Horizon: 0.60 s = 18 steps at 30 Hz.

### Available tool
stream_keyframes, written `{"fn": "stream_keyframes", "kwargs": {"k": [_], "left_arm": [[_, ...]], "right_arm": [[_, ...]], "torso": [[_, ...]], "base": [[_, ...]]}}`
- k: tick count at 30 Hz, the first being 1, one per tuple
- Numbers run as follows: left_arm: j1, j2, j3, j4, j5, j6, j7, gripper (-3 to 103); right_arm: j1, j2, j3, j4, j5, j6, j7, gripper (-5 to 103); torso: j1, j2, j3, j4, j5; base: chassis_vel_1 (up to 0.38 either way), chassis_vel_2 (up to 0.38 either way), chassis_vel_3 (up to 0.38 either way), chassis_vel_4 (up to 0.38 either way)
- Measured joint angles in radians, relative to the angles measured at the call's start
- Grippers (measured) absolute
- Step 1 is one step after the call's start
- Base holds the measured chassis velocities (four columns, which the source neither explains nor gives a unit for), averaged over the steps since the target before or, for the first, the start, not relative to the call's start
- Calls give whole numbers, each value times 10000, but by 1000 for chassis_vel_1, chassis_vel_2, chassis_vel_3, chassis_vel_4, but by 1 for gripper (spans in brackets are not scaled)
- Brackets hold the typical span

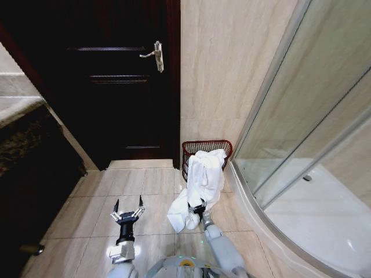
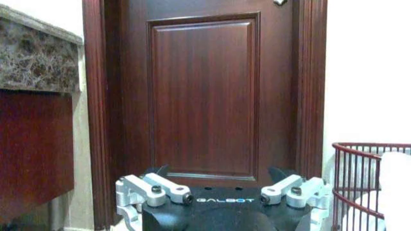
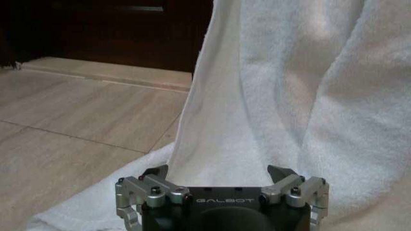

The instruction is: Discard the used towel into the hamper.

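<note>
One fluffy towel over wire-mesh hamper

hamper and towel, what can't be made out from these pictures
- Hamper inside: in the head view the white towel drapes over the front rim and covers it.
- Hamper base: the towel hangs in front of it; the left wrist view cuts the hamper at the edge.
- Right gripper contact: open at the towel, touching or not is unclear.
- Left gripper: open above the floor, nothing hidden.
</note>
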Motion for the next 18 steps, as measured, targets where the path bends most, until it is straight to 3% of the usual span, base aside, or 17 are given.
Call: {"fn": "stream_keyframes", "kwargs": {"k": [18], "left_arm": [[46,-71,13,-6,123,-92,-5,100]], "right_arm": [[367,0,38,-492,58,156,132,100]], "torso": [[-256,-735,-478,0,0]], "base": [[0,0,0,0]]}}
